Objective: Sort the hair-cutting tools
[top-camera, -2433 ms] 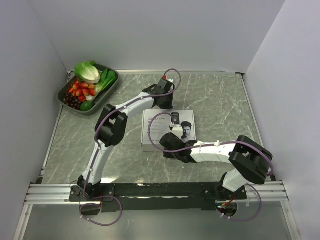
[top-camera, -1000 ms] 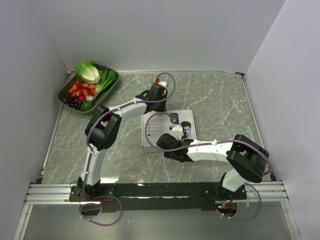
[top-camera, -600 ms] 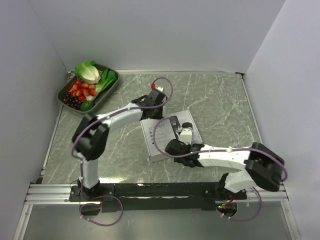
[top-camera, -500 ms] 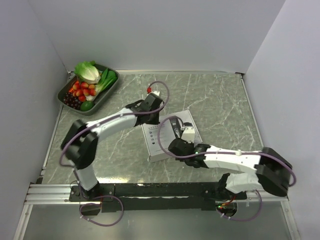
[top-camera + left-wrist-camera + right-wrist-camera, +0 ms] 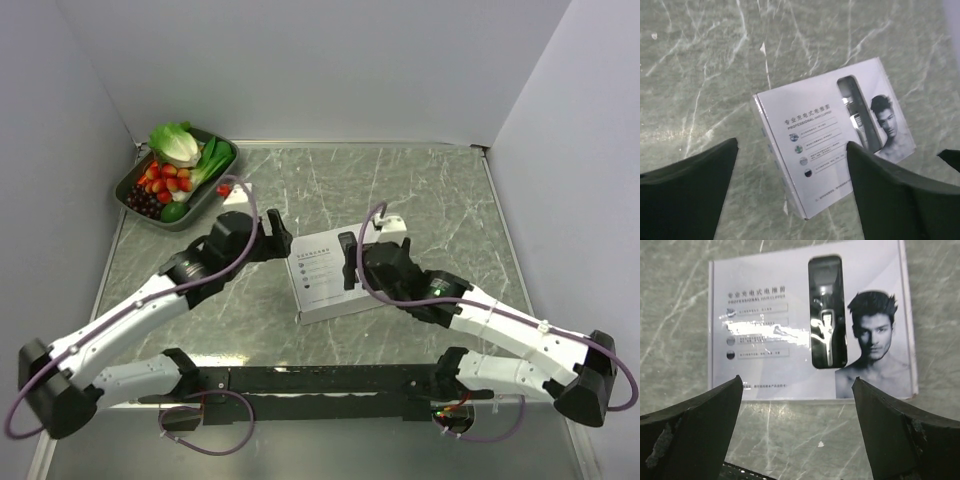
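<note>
A white cardboard box (image 5: 322,283) lies flat on the marble table, slightly skewed. Its face shows a man's portrait and a slim black-and-silver clipper (image 5: 827,325); I cannot tell whether that is a print or a window. The same clipper (image 5: 858,120) shows in the left wrist view. No loose hair-cutting tools are in view. My left gripper (image 5: 276,234) hovers open just off the box's left end, empty. My right gripper (image 5: 349,262) stands open over the box's right part, empty, with its fingertips (image 5: 700,425) well above the box (image 5: 765,315).
A dark tray (image 5: 212,190) of lettuce, strawberries, grapes and greens sits at the far left corner. White walls close in the table on three sides. The metal rail with the arm bases runs along the near edge.
Both grippers have opened and let go of the box. The left arm has swung back and up to the left. The box has shifted and turned a little.
</note>
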`<state>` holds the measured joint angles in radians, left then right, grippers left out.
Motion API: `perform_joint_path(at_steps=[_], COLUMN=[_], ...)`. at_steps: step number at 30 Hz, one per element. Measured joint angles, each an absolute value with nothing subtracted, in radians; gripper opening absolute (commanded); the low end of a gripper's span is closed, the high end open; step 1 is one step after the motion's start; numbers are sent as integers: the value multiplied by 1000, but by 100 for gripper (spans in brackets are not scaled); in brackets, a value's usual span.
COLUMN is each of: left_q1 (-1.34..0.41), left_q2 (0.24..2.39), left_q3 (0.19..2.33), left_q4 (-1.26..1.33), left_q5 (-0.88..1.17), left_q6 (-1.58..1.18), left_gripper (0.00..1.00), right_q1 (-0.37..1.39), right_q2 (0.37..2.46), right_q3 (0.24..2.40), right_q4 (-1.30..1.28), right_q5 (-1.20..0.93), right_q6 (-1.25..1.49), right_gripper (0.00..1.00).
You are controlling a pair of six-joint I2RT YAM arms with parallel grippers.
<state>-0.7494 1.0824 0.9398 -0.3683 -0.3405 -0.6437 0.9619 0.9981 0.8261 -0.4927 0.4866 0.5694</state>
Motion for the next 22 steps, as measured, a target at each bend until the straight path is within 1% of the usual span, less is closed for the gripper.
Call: perform_joint_path(at_steps=[6, 11, 16, 22], left_q1=[-749, -749, -749, -749], left_q2=[930, 796, 709, 685], left_q3=[902, 848, 820, 812], left_q4=[-368, -381, -389, -406], left_q5=[-363, -376, -397, -417], left_q6=[-649, -656, -671, -676], left_gripper=[99, 100, 99, 100], right_q1=[823, 801, 801, 798], right_q2=[1018, 1088, 1036, 916], right_q3=[952, 1106, 1057, 979], right_q4=[-574, -666, -649, -604], right_q5=[392, 377, 383, 400], right_q6=[516, 516, 503, 448], right_gripper=[100, 100, 100, 100])
